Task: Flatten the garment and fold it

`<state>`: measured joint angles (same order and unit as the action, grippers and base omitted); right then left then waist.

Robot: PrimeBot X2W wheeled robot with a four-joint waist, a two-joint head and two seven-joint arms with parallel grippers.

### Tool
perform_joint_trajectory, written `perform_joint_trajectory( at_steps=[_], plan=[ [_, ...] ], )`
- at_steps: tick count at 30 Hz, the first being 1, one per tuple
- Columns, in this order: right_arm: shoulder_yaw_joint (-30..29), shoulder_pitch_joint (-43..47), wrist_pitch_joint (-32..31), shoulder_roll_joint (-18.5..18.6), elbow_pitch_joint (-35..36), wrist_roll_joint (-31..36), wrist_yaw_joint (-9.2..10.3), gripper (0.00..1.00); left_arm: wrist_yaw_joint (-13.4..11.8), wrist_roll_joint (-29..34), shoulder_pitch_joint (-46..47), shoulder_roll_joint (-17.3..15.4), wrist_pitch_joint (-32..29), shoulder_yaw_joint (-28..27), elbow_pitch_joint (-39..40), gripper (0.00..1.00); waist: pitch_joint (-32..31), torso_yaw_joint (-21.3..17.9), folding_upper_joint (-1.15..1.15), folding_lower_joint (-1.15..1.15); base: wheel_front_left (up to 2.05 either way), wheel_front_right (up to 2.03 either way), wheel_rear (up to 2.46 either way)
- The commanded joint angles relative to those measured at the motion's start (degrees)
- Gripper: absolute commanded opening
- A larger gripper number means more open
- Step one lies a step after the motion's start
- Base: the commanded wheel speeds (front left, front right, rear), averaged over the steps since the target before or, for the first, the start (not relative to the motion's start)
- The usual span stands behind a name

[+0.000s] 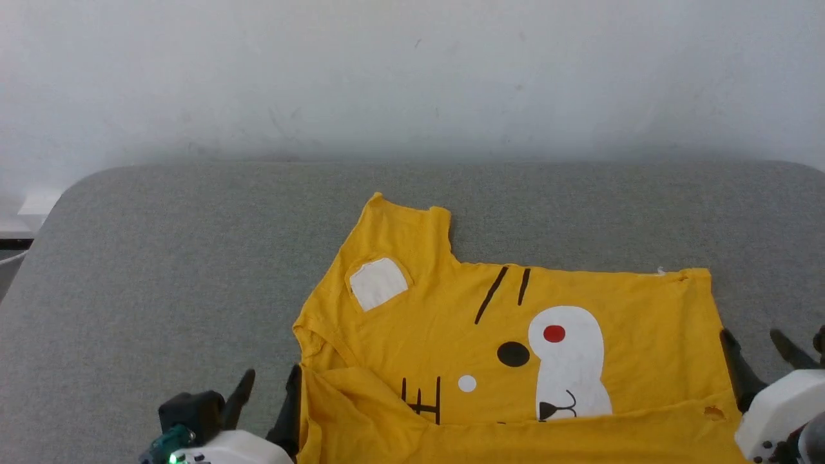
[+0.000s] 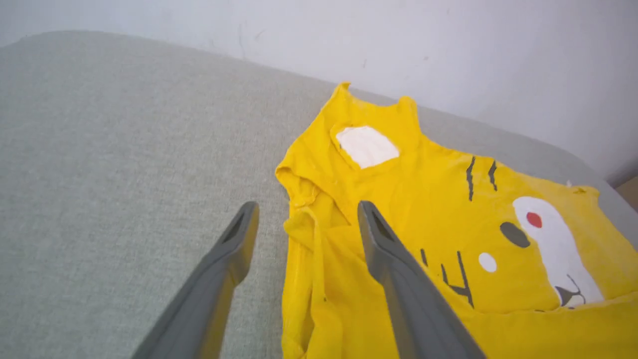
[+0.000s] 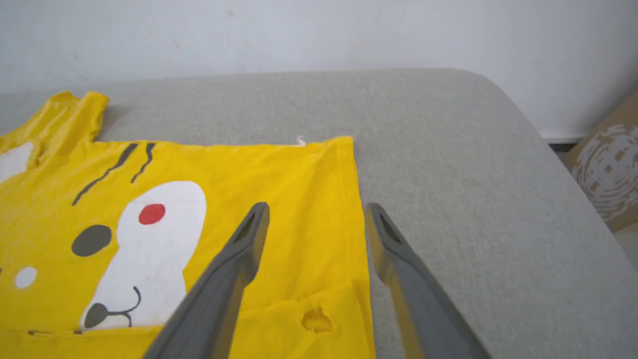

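The yellow T-shirt (image 1: 503, 335) lies print-up on the grey padded table (image 1: 193, 270), lying sideways with its near long edge folded over the face print. A sleeve with a white patch points to the far side. My left gripper (image 1: 265, 393) stands open at the shirt's left near corner, one finger above bare table and the other over the cloth (image 2: 319, 279). Open too, my right gripper (image 1: 759, 351) straddles the shirt's right edge (image 3: 344, 239), nothing held.
A pale wall rises behind the table's far edge. In the right wrist view a brown cardboard box (image 3: 605, 174) stands on the floor past the table's rounded right corner. Bare grey table surface stretches left of the shirt and beyond it.
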<state>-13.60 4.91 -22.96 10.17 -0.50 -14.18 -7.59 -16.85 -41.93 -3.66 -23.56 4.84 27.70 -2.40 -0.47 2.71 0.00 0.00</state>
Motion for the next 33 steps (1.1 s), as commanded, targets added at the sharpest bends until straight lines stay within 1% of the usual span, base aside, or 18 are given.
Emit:
perform_joint_trajectory(
  at_steps=[1,4,7,9,12,13,15,17,18,20,22,23,24,28,33],
  plan=[
    [2.49,-0.88,4.89,1.39,2.60,0.04,0.10,1.00,1.24,1.36,1.74,-0.12,3.42,-0.94,0.83,1.00,-0.14,-0.52,0.00,0.00,0.00,0.00,0.00],
    [3.37,-1.03,11.54,0.73,5.00,-0.33,0.10,1.00,2.89,3.82,3.64,-0.49,7.94,-1.89,1.86,1.00,0.23,-1.40,0.00,0.00,0.00,0.00,0.00],
    [3.29,-1.17,16.76,-1.11,6.93,-0.54,0.10,1.00,4.04,5.45,5.81,0.60,9.67,-4.10,3.64,1.00,1.42,-2.18,0.00,0.00,0.00,0.00,0.00],
    [3.07,-1.17,18.79,-2.90,8.45,-0.97,0.10,1.00,4.38,6.56,7.49,1.30,9.98,-5.82,4.69,1.00,2.72,-2.95,0.00,0.00,0.00,0.00,0.00],
    [4.19,-1.49,20.08,-3.76,10.24,-0.75,0.10,1.00,4.70,8.99,10.54,0.55,9.76,-5.82,4.81,1.00,5.04,-4.68,0.00,0.00,0.00,0.00,0.00],
    [4.55,-1.62,20.19,-3.96,10.72,-0.73,0.10,1.00,4.77,9.10,11.81,0.22,8.40,-5.60,4.21,1.00,5.83,-5.23,0.00,0.00,0.00,0.00,0.00],
    [4.70,-1.86,20.20,-4.22,11.66,-0.73,0.10,1.00,4.89,9.54,15.52,-0.74,3.74,-4.66,2.22,1.00,7.57,-5.96,0.00,0.00,0.00,0.00,0.00],
    [4.64,-2.55,20.35,-4.63,12.38,-0.94,0.10,1.00,6.00,10.09,20.50,-2.29,-1.60,-3.55,-0.76,1.00,9.48,-6.95,0.00,0.00,0.00,0.00,0.00],
    [5.16,-3.08,20.37,-4.84,12.63,-0.95,0.10,1.00,6.89,10.77,23.15,-3.44,-4.47,-2.69,-2.13,1.00,10.53,-7.79,0.00,0.00,0.00,0.00,0.00],
    [6.35,-4.20,20.41,-5.40,12.81,-1.09,0.10,1.00,8.68,10.97,28.33,-4.72,-9.26,-1.82,-4.36,1.00,12.56,-9.51,0.00,0.00,0.00,0.00,0.00],
    [7.36,-5.30,20.73,-5.86,12.66,-1.35,0.10,1.00,10.98,11.26,33.54,-6.14,-14.68,-0.52,-6.82,1.00,14.79,-11.13,0.00,0.00,0.00,0.00,0.00],
    [7.56,-5.91,21.21,-6.07,12.40,-1.61,0.10,1.00,11.60,11.01,35.90,-6.57,-17.96,-0.12,-8.69,1.00,15.71,-11.82,0.00,0.00,0.00,0.00,0.00],
    [7.90,-6.51,21.72,-6.26,12.05,-1.86,0.10,1.00,12.92,11.10,38.28,-7.43,-21.39,0.76,-10.25,1.00,16.78,-12.76,0.00,0.00,0.00,0.00,0.00],
    [9.28,-8.20,23.76,-6.75,9.13,-1.38,0.10,1.00,16.58,10.49,46.87,-8.68,-29.65,1.93,-15.46,1.00,20.19,-15.74,0.00,0.00,0.00,0.00,0.00],
    [10.86,-10.06,25.93,-7.10,5.91,-2.17,0.10,1.00,19.57,7.61,54.65,-10.02,-41.27,2.16,-22.20,1.00,23.78,-19.14,0.00,0.00,0.00,0.00,0.00]
  ],
)
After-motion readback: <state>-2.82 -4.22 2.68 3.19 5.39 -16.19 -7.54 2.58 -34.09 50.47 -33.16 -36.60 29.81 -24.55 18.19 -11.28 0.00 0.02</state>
